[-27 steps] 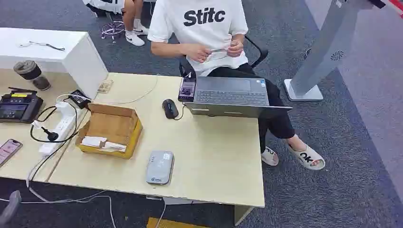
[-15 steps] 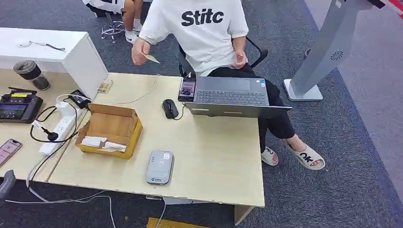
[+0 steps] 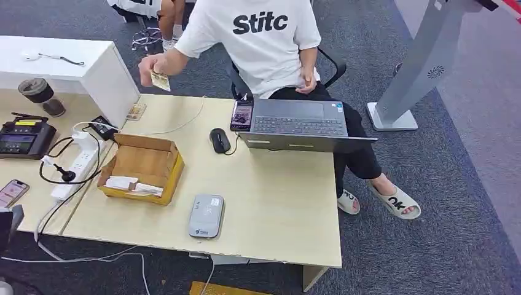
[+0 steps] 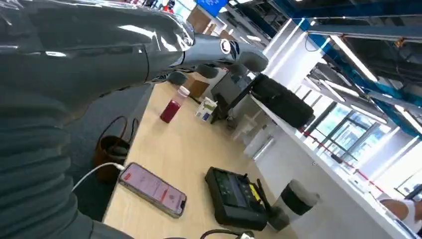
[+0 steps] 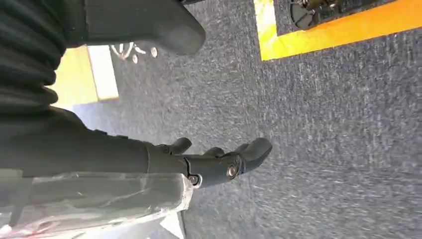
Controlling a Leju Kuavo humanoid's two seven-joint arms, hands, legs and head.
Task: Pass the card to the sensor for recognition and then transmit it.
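Observation:
A seated person in a white T-shirt holds the card (image 3: 161, 80) out over the far left part of the wooden table (image 3: 276, 203). The grey card sensor (image 3: 206, 216) lies flat near the table's front edge, with nothing on it. My left hand (image 3: 7, 222) shows at the lower left edge, beside the table's front corner and far from the card. In the left wrist view that left hand (image 4: 234, 55) is empty, its fingers stretched out above the table. My right hand (image 5: 219, 162) hangs over grey carpet, fingers loosely extended, holding nothing.
A cardboard box (image 3: 144, 167) sits left of the sensor. A laptop (image 3: 301, 123), mouse (image 3: 219, 140) and propped phone (image 3: 242, 115) stand at the back. At the left are a power strip (image 3: 77, 166), a black terminal (image 3: 24, 138), a phone (image 3: 11, 193) and a cup (image 3: 42, 97).
The person has swung the card from in front of the chest out to the left, towards my side. My left hand has risen a little at the lower left edge.

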